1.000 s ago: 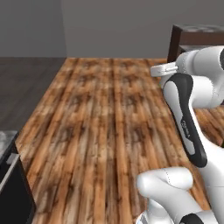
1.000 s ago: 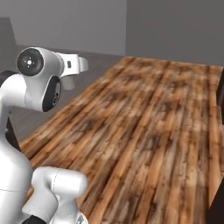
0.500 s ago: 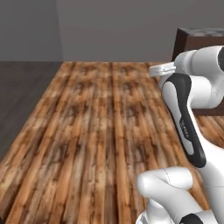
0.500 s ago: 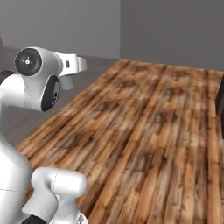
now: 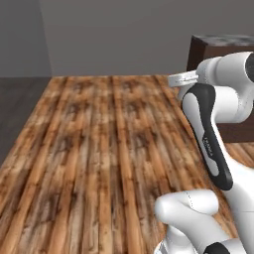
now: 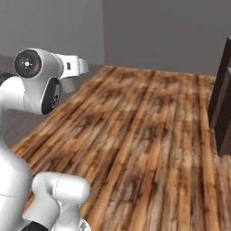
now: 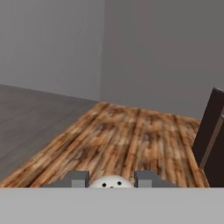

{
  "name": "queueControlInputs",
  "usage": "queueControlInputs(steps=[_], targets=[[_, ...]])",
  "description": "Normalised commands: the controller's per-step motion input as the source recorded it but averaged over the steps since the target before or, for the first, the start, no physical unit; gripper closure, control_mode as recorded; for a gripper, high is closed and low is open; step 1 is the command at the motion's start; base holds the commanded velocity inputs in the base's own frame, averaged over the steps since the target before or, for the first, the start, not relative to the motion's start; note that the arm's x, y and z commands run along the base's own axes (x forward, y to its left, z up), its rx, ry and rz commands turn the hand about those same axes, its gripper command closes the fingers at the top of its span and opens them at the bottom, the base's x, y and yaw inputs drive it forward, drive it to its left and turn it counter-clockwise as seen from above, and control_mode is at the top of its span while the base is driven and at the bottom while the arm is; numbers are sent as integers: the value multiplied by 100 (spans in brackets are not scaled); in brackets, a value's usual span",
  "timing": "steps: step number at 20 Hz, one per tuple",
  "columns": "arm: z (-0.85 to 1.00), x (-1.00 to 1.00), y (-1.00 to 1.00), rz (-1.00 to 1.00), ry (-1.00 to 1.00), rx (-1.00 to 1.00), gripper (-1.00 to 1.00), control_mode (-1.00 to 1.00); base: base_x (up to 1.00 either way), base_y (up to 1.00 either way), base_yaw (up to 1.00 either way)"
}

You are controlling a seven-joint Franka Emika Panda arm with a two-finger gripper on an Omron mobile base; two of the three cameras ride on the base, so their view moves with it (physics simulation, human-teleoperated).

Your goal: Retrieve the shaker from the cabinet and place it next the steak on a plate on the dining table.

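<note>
Hand view, bottom centre: left finger (image 7: pixel 78 178), then the shaker (image 7: pixel 111 182) with its white holed top, then the right finger, the gripper (image 7: pixel 111 180) clamped on it; it looks small, light, rigid and smooth, best held mid-body, wooden floor (image 7: pixel 127 135) ahead.

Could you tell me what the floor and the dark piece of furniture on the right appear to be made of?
The floor looks like wooden planks, with long boards of streaked brown grain and a dull, low sheen. The dark furniture seems to be dark brown wood with a matt finish; in the left base view its top looks like mottled grey stone, though this is a render.
</note>
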Motion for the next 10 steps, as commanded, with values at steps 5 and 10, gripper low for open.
queueControlInputs(steps=[5,10], targets=[[0,0,0,0,0,0,100,100,100,-6,-16],[0,0,0,0,0,0,100,100,100,-6,-13]])
